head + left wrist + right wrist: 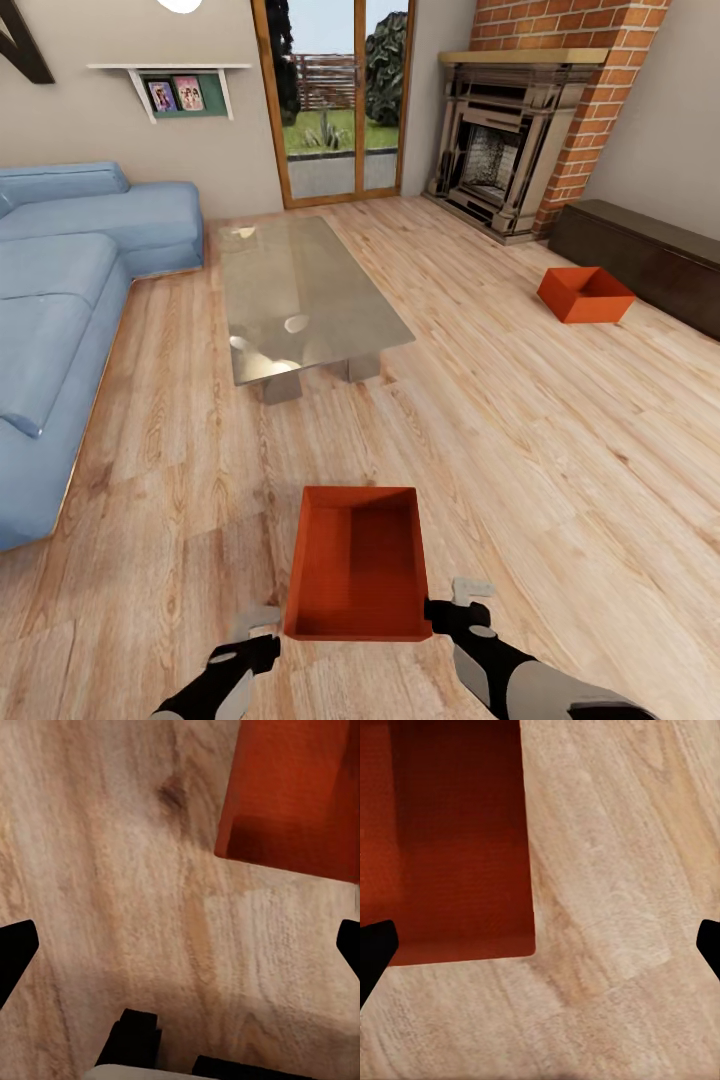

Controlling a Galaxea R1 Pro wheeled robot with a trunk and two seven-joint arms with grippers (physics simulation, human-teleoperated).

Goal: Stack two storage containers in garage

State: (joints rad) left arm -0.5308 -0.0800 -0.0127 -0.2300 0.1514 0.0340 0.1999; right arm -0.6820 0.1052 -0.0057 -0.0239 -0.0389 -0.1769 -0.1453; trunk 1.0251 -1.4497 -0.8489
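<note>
The near storage container (357, 562) is an orange-red rectangular bin with plain smooth walls and no lid. It sits on the light wood-plank floor (560, 430) of the living room, directly in front of the robot, and nothing lies inside it. Its interior shows a flat bottom with a fine texture. The far storage container (586, 294) looks the same, open-topped and with nothing in it. It rests on the same floor well off to the right, near a long dark low cabinet (650, 255) and not far from the brick fireplace (505, 150).

The left hand (262, 628) is at the near left corner of the near bin, close to it; its fingers (13, 956) are spread wide with only floor between them, holding nothing. The right hand (450, 606) is at the near right corner, right against the bin's wall; its fingers (375, 949) are also spread, with the bin's corner (450, 847) lying between them, not gripped.

A glass coffee table (300, 300) stands beyond the near bin, with a blue corner sofa (70, 300) to its left.
</note>
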